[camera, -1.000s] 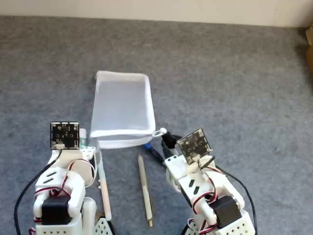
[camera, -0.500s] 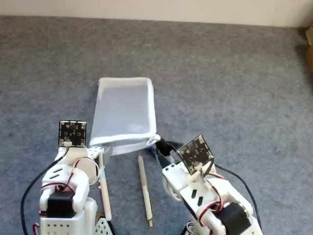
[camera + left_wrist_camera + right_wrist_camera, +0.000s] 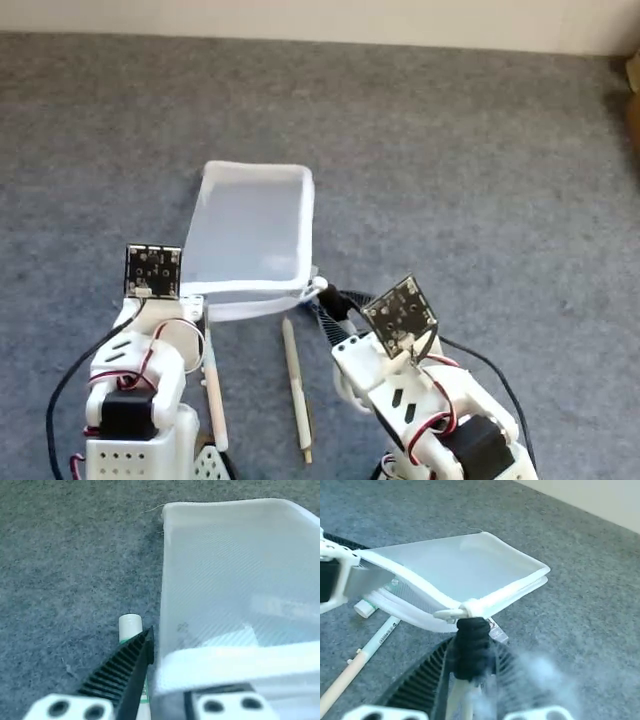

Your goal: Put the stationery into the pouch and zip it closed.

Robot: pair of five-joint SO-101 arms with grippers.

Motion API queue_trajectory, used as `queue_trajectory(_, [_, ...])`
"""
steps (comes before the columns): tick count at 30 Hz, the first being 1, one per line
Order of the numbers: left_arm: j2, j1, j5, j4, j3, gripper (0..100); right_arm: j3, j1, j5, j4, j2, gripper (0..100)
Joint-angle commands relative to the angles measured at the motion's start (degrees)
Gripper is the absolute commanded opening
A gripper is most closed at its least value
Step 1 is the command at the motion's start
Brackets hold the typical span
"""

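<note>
We reckon the step in hand is working the zip with the white mesh pouch (image 3: 250, 225) pinned at one corner of its mouth and about to be pinned at the other. The trick is to treat one corner as the anchor: hold it firm and low, then drag the slider straight along the line of the mouth rather than upward, or the soft mesh will just bunch up and ride along. The pouch sits out on the grey carpet (image 3: 480, 150), a floppy see-through rectangle with a thick white band round the mouth, and that end is raised a bit. Something pale shows through the mesh, but we can't tell what. The left gripper (image 3: 165, 675) is at one corner of the mouth, jaws still closing on the band, and the right gripper (image 3: 473, 655) is at the opposite corner. A beige pen (image 3: 296, 385) and a white pen with a tan grip (image 3: 212, 385) lie just outside the pouch's mouth, so the stationery isn't in yet. A white tube with a green label (image 3: 130, 626) sits just beside the left-gripper corner. Smallest bit is the black zip pull (image 3: 470, 630) at the pouch's corner, and the right jaws are pinched narrow around it.
</note>
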Motion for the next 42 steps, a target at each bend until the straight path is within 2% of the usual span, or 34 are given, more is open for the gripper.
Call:
queue_trajectory(1, [-0.5,0.7,-3.4,1.2,-5.0,0,-3.7,-0.2,-0.5,0.1,-0.1,0.4])
queue_trajectory(5, [-0.5,0.7,-3.4,6.4,-8.9,1,-3.6,-0.2,-0.4,0.0,-0.1,0.4])
queue_trajectory(9, [-0.5,-0.7,-3.3,7.3,-10.4,1,-3.7,-0.2,-0.3,0.0,0.4,0.8])
queue_trajectory(15, [-0.4,-6.4,-3.3,7.4,-12.0,1,-3.7,-0.2,-0.5,1.7,0.5,14.6])
queue_trajectory(22, [-0.4,-6.5,-3.4,10.6,-14.9,1,-4.1,-0.2,-0.3,4.4,0.6,15.4])
queue_trajectory(29, [-0.1,-6.5,-3.4,10.6,-18.2,1,-4.1,-0.2,1.5,5.1,3.6,20.7])
queue_trajectory(32, [4.5,-6.6,-3.4,10.6,-21.3,1,-4.1,-0.1,2.1,4.7,10.0,20.7])
queue_trajectory(36, [16.5,-7.1,-3.5,10.6,-28.7,1,-6.4,3.7,1.8,2.4,19.0,20.7])
queue_trajectory(42, [30.8,-12.4,-3.3,10.7,-39.2,1,-8.4,6.5,1.8,1.6,26.5,20.7])
